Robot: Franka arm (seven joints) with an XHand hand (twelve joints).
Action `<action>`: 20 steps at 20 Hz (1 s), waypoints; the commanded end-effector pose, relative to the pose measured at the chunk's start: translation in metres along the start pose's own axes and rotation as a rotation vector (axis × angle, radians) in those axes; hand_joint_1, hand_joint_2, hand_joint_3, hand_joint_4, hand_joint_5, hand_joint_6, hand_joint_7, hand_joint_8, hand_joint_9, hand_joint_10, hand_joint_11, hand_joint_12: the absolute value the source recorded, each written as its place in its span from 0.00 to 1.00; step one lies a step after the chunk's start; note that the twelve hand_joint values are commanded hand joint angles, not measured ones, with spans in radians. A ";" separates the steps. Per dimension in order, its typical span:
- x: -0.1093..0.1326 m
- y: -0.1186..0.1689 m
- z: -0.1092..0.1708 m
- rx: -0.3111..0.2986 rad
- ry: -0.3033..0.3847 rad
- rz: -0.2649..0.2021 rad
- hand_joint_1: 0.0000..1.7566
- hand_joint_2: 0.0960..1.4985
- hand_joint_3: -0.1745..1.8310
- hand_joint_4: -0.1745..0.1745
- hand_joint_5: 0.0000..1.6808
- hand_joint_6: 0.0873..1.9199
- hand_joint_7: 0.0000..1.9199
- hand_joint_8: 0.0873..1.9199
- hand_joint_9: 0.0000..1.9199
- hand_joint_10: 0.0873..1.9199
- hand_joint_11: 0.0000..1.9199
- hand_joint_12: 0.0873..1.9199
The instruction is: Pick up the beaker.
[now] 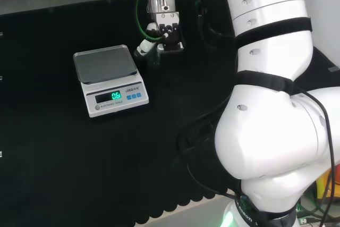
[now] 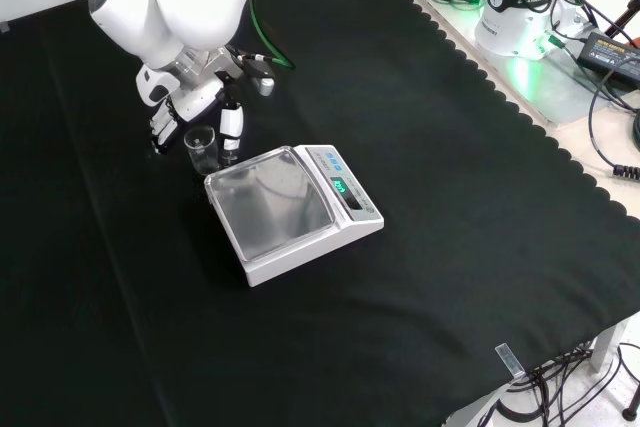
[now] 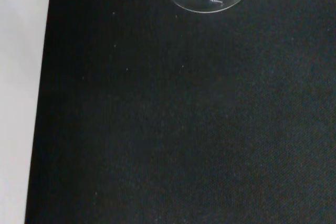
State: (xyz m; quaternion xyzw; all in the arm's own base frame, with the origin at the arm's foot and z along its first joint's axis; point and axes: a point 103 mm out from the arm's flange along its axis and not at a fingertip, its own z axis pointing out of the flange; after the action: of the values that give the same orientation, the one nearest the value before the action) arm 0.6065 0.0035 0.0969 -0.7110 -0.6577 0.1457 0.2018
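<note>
Beaker stood upright on table, front view: just beyond scale far-left corner. Hand hung just behind and beside beaker, fingers on both sides; touching or gripping, could not tell. Beaker lay just toward viewer from palm

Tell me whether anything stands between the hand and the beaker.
Nothing visible does. In the front view the hand is right at the clear beaker, fingers on either side of it. The scale stands beside the beaker, to its lower right on the black cloth, not between them.
</note>
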 end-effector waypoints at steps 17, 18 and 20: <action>0.010 -0.014 0.002 -0.009 -0.118 0.067 0.62 0.61 0.30 0.00 0.50 0.40 0.41 0.39 0.56 0.21 0.65 0.39; 0.011 -0.015 0.000 -0.012 -0.119 0.066 0.63 0.67 0.23 0.00 0.50 0.50 0.41 0.41 0.57 0.21 0.67 0.37; 0.012 -0.017 -0.004 -0.020 -0.117 0.068 0.63 0.74 0.14 0.00 0.49 0.59 0.41 0.43 0.58 0.21 0.69 0.35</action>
State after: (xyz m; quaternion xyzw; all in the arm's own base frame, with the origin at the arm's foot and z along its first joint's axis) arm 0.5948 0.0139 0.1021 -0.7236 -0.6451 0.1882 0.1574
